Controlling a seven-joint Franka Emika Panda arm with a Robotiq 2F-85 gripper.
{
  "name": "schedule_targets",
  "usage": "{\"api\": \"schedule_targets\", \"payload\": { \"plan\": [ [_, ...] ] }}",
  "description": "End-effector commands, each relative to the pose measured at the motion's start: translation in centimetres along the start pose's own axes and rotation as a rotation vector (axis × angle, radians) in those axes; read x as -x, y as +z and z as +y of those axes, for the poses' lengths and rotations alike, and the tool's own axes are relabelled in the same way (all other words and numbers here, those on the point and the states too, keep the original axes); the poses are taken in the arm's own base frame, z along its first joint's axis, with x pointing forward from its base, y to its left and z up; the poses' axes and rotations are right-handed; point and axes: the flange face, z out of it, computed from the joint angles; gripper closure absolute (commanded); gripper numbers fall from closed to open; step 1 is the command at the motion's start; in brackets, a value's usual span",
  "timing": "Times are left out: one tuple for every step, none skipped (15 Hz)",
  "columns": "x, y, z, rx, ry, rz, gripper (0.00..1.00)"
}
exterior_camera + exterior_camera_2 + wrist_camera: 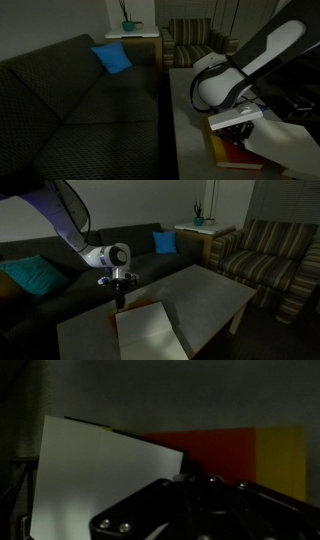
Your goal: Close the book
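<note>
The book [150,335] lies closed on the near end of the light table [215,295]. A folded white sheet lies over it, and the red cover [140,308] shows at the far edge. In an exterior view it appears as a red slab with a yellow edge [238,152]. The wrist view shows the white sheet [90,475], the red cover [215,450] and the yellow border [285,455]. My gripper [122,300] points down at the book's far edge, by the sheet's corner. Its fingers look pressed together, and it also shows in an exterior view [235,124]. The fingertips are dark in the wrist view.
A dark sofa [70,100] with a blue cushion [112,58] stands beside the table, and a teal cushion [35,275] lies on it. A striped armchair [265,255] and a side table with a plant [198,222] stand at the back.
</note>
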Motion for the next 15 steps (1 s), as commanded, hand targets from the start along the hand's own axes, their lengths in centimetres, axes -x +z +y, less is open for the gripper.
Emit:
{"api": "schedule_targets", "payload": {
  "plan": [
    [-1.2,-0.3,1.4,0.017,0.009,-0.01,1.0],
    [-1.3,-0.3,1.5,0.015,0.023,-0.019,1.0],
    [-1.3,-0.2,1.7,0.017,0.038,-0.033,1.0],
    [-1.2,-0.1,1.9,0.024,0.063,-0.055,1.0],
    [-1.1,0.1,2.1,0.032,0.082,-0.071,1.0],
    [-0.9,0.3,2.2,0.044,0.105,-0.087,1.0],
    [-0.9,0.4,2.4,0.055,0.125,-0.097,1.0],
    [-0.7,0.6,2.7,0.066,0.149,-0.106,1.0],
    [-0.5,0.7,2.9,0.073,0.168,-0.113,1.0],
    [-0.5,0.5,3.1,0.079,0.188,-0.112,1.0],
    [-0.5,0.5,3.2,0.084,0.205,-0.112,1.0],
    [-0.5,0.3,3.5,0.09,0.222,-0.111,1.0],
    [-0.5,0.3,3.6,0.096,0.237,-0.112,1.0],
    [-0.6,0.1,3.8,0.1,0.252,-0.11,1.0],
    [-0.7,-0.1,4.1,0.105,0.266,-0.107,1.0]
  ]
}}
